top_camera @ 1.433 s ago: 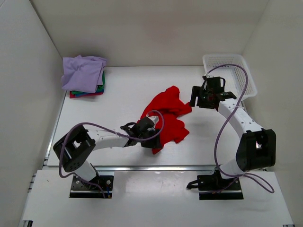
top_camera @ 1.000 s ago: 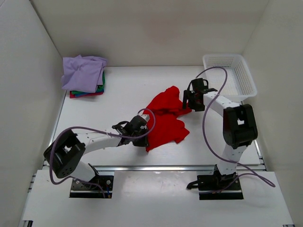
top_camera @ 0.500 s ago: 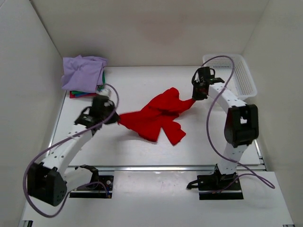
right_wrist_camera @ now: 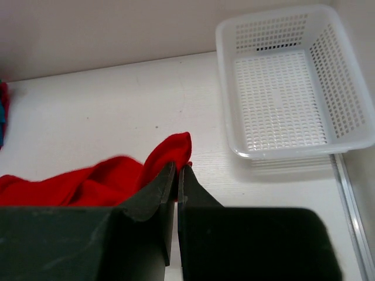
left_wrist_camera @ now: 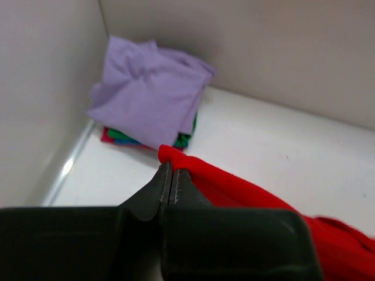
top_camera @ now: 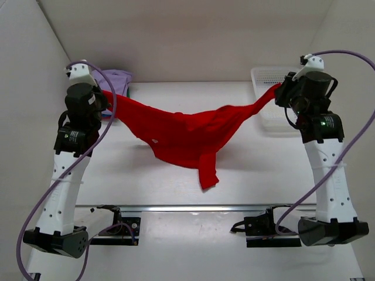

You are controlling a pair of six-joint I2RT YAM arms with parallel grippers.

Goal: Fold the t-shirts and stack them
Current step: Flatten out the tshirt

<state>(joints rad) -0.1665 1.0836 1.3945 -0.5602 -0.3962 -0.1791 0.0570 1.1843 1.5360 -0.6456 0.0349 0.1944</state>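
Note:
A bright red t-shirt (top_camera: 181,134) hangs stretched in the air between the two raised arms, sagging in the middle with one sleeve dangling toward the table. My left gripper (top_camera: 109,98) is shut on its left end; in the left wrist view the red cloth (left_wrist_camera: 234,187) comes out of the closed left gripper (left_wrist_camera: 170,170). My right gripper (top_camera: 278,89) is shut on the right end, and the right wrist view shows a red corner (right_wrist_camera: 170,153) pinched at the right gripper (right_wrist_camera: 177,170). A folded stack of t-shirts (left_wrist_camera: 149,93), lavender on top of green and red, lies in the far left corner.
A white mesh basket (right_wrist_camera: 287,76) stands at the far right corner of the table, partly behind the right arm (top_camera: 319,117) in the top view. White walls close in the left, back and right sides.
Both arms rose and spread apart, lifting the red t-shirt off the table and stretching it out. The right gripper closed on its right end about a second ago.

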